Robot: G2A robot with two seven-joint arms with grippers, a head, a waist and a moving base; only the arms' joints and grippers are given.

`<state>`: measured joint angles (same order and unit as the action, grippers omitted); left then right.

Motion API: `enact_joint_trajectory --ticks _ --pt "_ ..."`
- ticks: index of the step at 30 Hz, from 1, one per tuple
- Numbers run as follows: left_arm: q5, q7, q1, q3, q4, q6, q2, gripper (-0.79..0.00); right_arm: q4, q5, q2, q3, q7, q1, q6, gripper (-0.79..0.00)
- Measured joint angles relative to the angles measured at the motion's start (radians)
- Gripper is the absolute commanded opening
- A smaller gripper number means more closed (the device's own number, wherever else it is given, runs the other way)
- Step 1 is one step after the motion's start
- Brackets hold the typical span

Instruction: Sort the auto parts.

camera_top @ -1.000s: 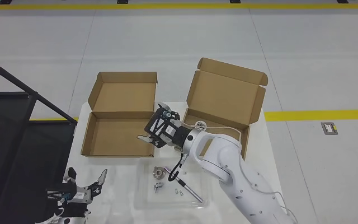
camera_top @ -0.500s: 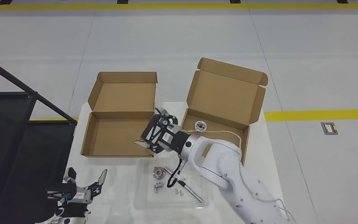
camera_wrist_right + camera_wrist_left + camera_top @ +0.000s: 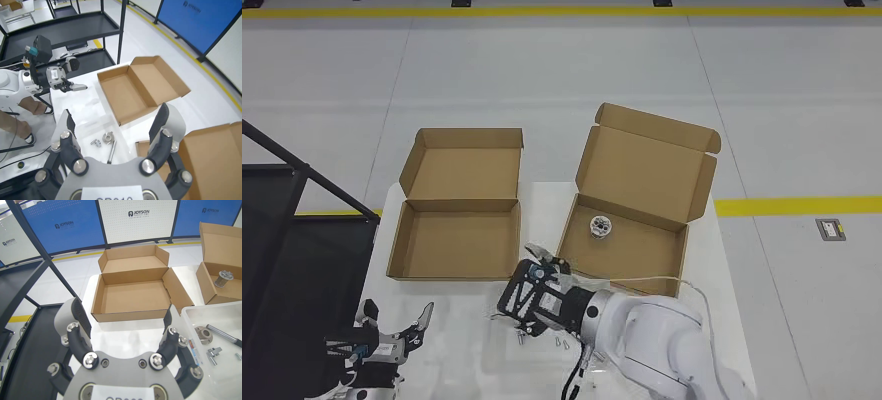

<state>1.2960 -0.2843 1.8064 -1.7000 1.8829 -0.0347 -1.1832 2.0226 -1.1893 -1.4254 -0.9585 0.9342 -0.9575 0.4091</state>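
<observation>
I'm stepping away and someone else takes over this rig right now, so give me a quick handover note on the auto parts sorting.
Left end effector: open, empty, at the near left corner of the table.
Right end effector: open, empty, above the clear tray.
Done: one round metal part sits in the right box; nothing in the left box.
Left: flange, rod and small fasteners lie in the tray, unsorted.

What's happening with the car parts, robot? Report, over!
Left gripper open, at table edge. Right gripper open above clear tray. Flange, rod, small bits in tray; one mesh-sided part in a cardboard box. Nothing in the way.
</observation>
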Motion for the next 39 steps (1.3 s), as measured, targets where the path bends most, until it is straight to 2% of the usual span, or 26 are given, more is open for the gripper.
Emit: enact_joint_trajectory --ticks 2,6,15,17,21,27,33,37,39 --pt "0.000 0.000 0.000 0.000 0.000 0.000 0.000 0.000 -0.002 0.002 0.000 0.000 0.036 0.000 0.000 0.000" --pt "0.000 0.000 0.000 0.000 0.000 0.000 0.000 0.000 -0.002 0.000 0.000 0.000 -0.018 0.002 0.001 0.000" --pt "0.000 0.000 0.000 0.000 0.000 0.000 0.000 0.000 -0.014 -0.021 0.000 0.020 -0.011 0.002 0.010 0.000" --pt "0.000 0.000 0.000 0.000 0.000 0.000 0.000 0.000 -0.040 -0.055 -0.004 0.049 0.026 0.020 -0.012 0.000" --pt "0.000 0.000 0.000 0.000 0.000 0.000 0.000 0.000 -0.096 -0.128 -0.025 0.142 0.169 0.085 -0.119 0.000" --pt "0.000 0.000 0.000 0.000 0.000 0.000 0.000 0.000 -0.221 -0.102 -0.054 0.238 0.310 0.172 -0.124 0.000" --pt "0.000 0.000 0.000 0.000 0.000 0.000 0.000 0.000 -0.372 -0.108 -0.087 0.298 0.401 0.241 -0.214 0.000" --pt "0.000 0.000 0.000 0.000 0.000 0.000 0.000 0.000 -0.447 -0.169 -0.104 0.340 0.488 0.261 -0.274 0.000" --pt "0.000 0.000 0.000 0.000 0.000 0.000 0.000 0.000 -0.474 -0.161 -0.114 0.349 0.488 0.261 -0.299 0.000"
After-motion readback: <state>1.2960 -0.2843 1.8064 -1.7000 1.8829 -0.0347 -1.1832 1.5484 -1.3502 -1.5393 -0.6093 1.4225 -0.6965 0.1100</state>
